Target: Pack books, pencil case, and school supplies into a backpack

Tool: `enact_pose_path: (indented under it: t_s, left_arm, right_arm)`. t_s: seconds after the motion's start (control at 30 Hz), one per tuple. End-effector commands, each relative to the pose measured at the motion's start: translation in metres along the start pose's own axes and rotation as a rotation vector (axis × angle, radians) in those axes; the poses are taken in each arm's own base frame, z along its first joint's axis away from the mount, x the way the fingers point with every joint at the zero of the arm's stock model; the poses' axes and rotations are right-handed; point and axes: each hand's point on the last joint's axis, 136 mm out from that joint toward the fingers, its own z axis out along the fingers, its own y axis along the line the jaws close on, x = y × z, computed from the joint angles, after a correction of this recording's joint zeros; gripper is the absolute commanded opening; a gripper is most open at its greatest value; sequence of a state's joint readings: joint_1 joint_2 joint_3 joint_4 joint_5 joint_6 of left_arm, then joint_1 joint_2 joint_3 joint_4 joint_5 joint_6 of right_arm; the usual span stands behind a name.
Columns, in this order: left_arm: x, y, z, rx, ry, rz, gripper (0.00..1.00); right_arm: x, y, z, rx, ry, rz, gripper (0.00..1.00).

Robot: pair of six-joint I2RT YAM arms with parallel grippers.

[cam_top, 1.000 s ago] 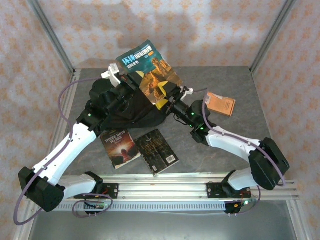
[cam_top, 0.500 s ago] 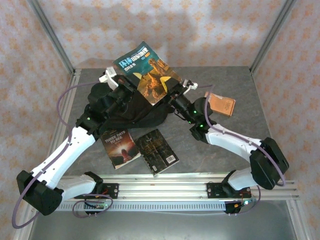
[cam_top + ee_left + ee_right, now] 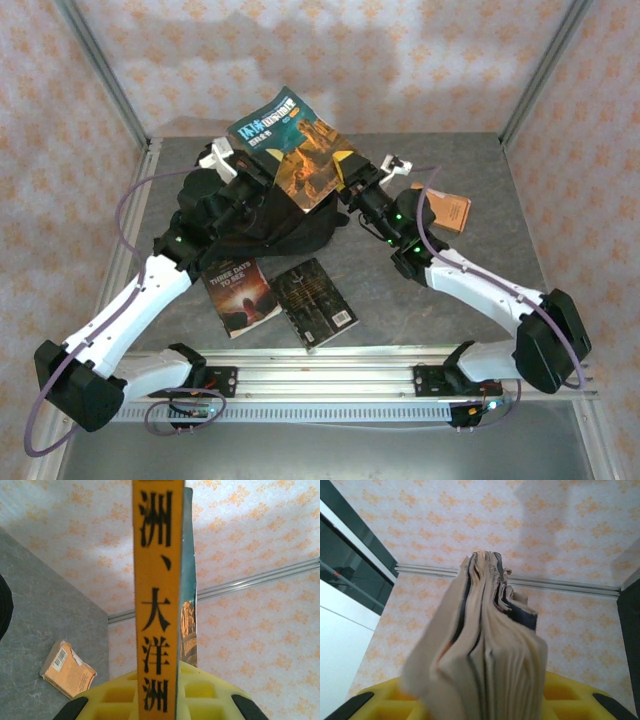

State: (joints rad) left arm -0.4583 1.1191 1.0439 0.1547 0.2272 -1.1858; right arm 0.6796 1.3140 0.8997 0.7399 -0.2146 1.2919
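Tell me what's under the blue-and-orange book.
The black backpack lies under the blue-and-orange book, which is held tilted over it. The book hides its opening; any contents cannot be seen.

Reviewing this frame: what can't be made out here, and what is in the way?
- backpack opening: top view, covered by both arms and the raised blue-and-orange book.
- Whether the right gripper has closed on that book: right wrist view, fingertips cut off by the bottom edge.
- orange booklet: top view, partly behind the right arm; print too small.
- black-grey book title: top view, too small to read.
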Motion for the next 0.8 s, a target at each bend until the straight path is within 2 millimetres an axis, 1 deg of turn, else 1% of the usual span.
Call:
enact_pose_path:
  t_s: [0.0, 0.13, 0.2, 0.23, 0.27, 0.33, 0.37, 0.4, 0.43, 0.47, 0.5, 0.57, 0.6, 0.63, 0.7, 0.77]
  left_arm:
    - [0.000, -0.024, -0.002, 0.082, -0.001, 0.011, 0.00]
    - [0.005, -0.021, 0.004, 0.077, 0.019, 0.005, 0.00]
    - [0.008, -0.019, 0.008, 0.075, 0.029, -0.002, 0.00]
    - [0.009, -0.018, 0.009, 0.072, 0.032, -0.003, 0.00]
    - [0.010, -0.017, 0.010, 0.070, 0.035, -0.001, 0.00]
    - [0.012, -0.015, 0.012, 0.059, 0.046, 0.003, 0.00]
    - [0.013, -0.013, 0.013, 0.048, 0.050, 0.010, 0.00]
    - [0.013, -0.011, 0.012, 0.034, 0.052, 0.027, 0.00]
    - [0.013, -0.008, 0.012, 0.016, 0.055, 0.048, 0.04]
    - [0.014, -0.005, 0.011, -0.011, 0.061, 0.082, 0.12]
    - [0.014, 0.000, 0.009, -0.046, 0.070, 0.127, 0.21]
    - [0.014, 0.010, 0.008, -0.139, 0.098, 0.241, 0.39]
    - [0.015, 0.025, 0.007, -0.226, 0.126, 0.301, 0.47]
    - [0.016, 0.035, 0.007, -0.291, 0.152, 0.352, 0.51]
    - [0.017, 0.056, 0.012, -0.422, 0.228, 0.476, 0.55]
    - [0.019, 0.077, 0.019, -0.515, 0.297, 0.569, 0.61]
  right_arm:
    - [0.000, 0.023, 0.006, -0.063, 0.017, -0.021, 0.37]
    - [0.002, 0.021, 0.009, -0.058, 0.026, -0.020, 0.37]
    - [0.003, 0.023, 0.011, -0.062, 0.034, -0.024, 0.34]
    - [0.003, 0.022, 0.011, -0.060, 0.035, -0.026, 0.30]
    - [0.003, 0.022, 0.011, -0.058, 0.034, -0.032, 0.23]
    - [-0.003, 0.019, 0.009, -0.035, 0.016, -0.047, 0.05]
    - [-0.008, 0.014, 0.005, -0.004, -0.007, -0.059, 0.00]
    - [-0.014, 0.008, 0.001, 0.033, -0.026, -0.078, 0.00]
    - [-0.018, 0.005, -0.004, 0.062, -0.037, -0.108, 0.00]
    - [-0.024, 0.001, -0.011, 0.109, -0.052, -0.158, 0.00]
    - [-0.031, -0.005, -0.021, 0.182, -0.075, -0.216, 0.00]
    - [-0.046, -0.008, -0.045, 0.311, -0.135, -0.361, 0.00]
    - [-0.055, -0.010, -0.060, 0.389, -0.166, -0.438, 0.00]
    - [-0.063, -0.012, -0.072, 0.451, -0.194, -0.499, 0.00]
    - [-0.082, -0.015, -0.101, 0.585, -0.260, -0.621, 0.00]
    - [-0.097, -0.018, -0.125, 0.684, -0.311, -0.707, 0.00]
